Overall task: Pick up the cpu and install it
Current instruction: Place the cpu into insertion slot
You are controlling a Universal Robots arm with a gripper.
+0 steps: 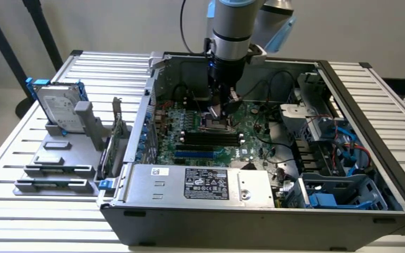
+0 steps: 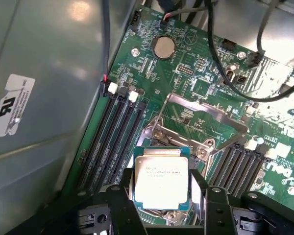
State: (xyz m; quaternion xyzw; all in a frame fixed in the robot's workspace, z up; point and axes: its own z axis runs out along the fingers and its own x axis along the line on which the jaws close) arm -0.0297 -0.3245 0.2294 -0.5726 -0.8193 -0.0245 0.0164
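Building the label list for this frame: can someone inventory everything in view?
table: 1, white slats, under everything
case: 1, grey, open, on the table
motherboard: 1, green, inside the case
socket: 1, silver frame, on the motherboard
load plate: 1, silver, raised open at the socket
memory slots: two banks, black, flanking the socket
coin cell: 1, silver, on the motherboard
power supply: 1, silver with black label, case's near side in the exterior view
fixture: 1, grey, exterior view's left of the case
hard drive: 1, silver in blue frame, upright on the fixture
cpu: 1, silver top, pale rim, at the socket
arm: 1, silver, reaching into the case
gripper: 1, black, shut on the cpu
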